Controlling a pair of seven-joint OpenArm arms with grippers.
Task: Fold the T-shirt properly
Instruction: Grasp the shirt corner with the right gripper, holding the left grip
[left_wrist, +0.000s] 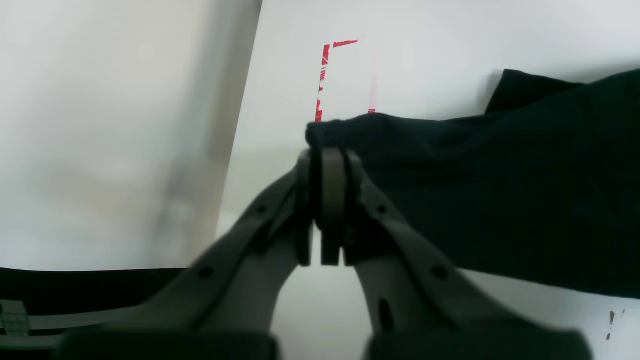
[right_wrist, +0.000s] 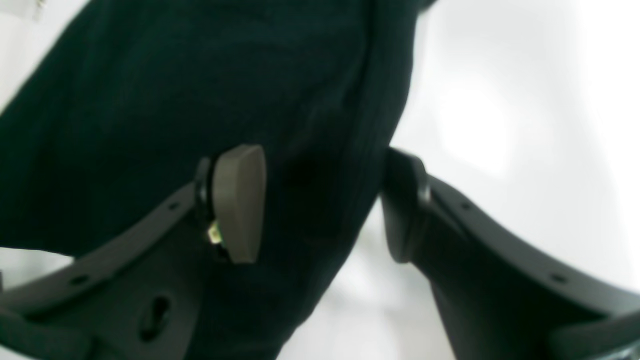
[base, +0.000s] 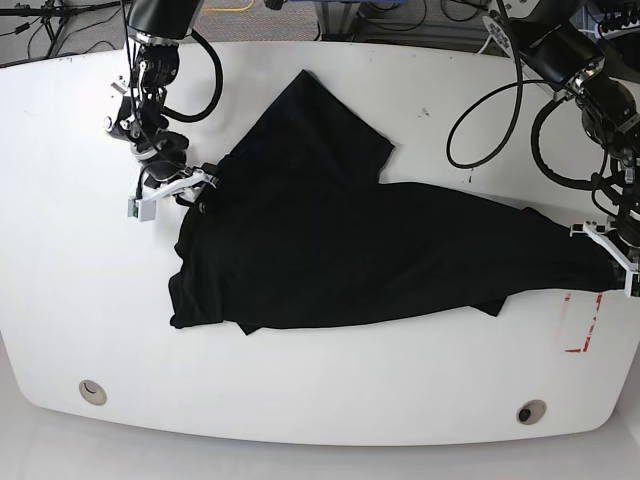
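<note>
1. On the white desk (base: 60, 300) lies the black T-shirt (base: 330, 250), spread out and crumpled, not yet folded.
2. At the right edge, the left hand (left_wrist: 327, 165) is shut tight on a pinch of the shirt.
3. At the far left, the right hand (right_wrist: 320, 205) is partly open, with a shirt edge between its jaws, not squeezed.
4. It looks soft, light and floppy, so it will sag. Corners and hems look best to hold.

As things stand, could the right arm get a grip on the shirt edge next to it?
Probably yes. The right gripper stands open with a fold of the T-shirt between its fingers, and nothing blocks it; closing should catch the cloth.
</note>
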